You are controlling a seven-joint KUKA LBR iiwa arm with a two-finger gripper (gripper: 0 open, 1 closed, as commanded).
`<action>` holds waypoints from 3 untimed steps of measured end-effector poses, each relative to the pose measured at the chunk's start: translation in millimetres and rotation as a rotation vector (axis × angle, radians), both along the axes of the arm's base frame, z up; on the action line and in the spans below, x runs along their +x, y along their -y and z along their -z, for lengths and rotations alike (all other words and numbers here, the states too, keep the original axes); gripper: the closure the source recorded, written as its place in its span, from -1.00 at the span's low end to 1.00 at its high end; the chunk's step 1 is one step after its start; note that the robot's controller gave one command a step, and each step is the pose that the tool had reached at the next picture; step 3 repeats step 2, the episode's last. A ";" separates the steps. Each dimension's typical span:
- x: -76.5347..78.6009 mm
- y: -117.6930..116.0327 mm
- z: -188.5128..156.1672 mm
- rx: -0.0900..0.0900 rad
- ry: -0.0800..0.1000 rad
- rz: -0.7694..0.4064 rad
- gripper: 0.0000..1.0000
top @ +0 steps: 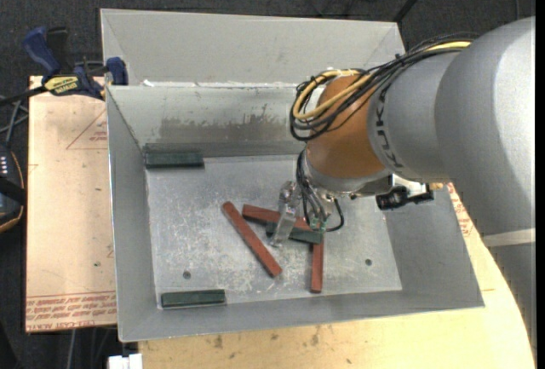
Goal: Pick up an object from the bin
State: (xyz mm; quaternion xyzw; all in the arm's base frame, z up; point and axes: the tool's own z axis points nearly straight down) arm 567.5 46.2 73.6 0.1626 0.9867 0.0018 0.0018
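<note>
- A KUKA arm (477, 120) reaches in from the right. Its gripper (287, 221) is low over the floor of the grey metal bin (128, 188), a little right of the bin's middle.
- The gripper is at a small cluster of bars. Its tip meets the right end of a short red-brown bar (260, 212) that lies roughly crosswise.
- A dark green bar (303, 235) lies just beside the gripper on the right, partly hidden under the wrist.
- A long red-brown bar (251, 239) runs diagonally from the cluster's upper left toward the front wall, close under the short one.
- A third red-brown bar (317, 267) points toward the front wall, with its far end near the dark green bar.
- Two more green bars lie well apart from the cluster. The back-wall green bar (173, 158) is at the foot of the rear wall on the left, and the front green bar (193, 298) is near the front left corner.
- An orange cover (341, 146) and looped yellow-and-black cables (328, 95) sit on the wrist.
- It cannot be told whether the gripper is spread or closed; the wrist hides its working end. Not every bar lies flat on the bin floor.
</note>
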 end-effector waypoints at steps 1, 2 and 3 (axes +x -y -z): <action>0.0 0.0 0.0 0.000 0.000 0.000 1.00; -8.7 23.6 -189.4 -0.003 -0.005 -0.015 1.00; -8.7 23.6 -189.4 -0.003 -0.005 -0.015 1.00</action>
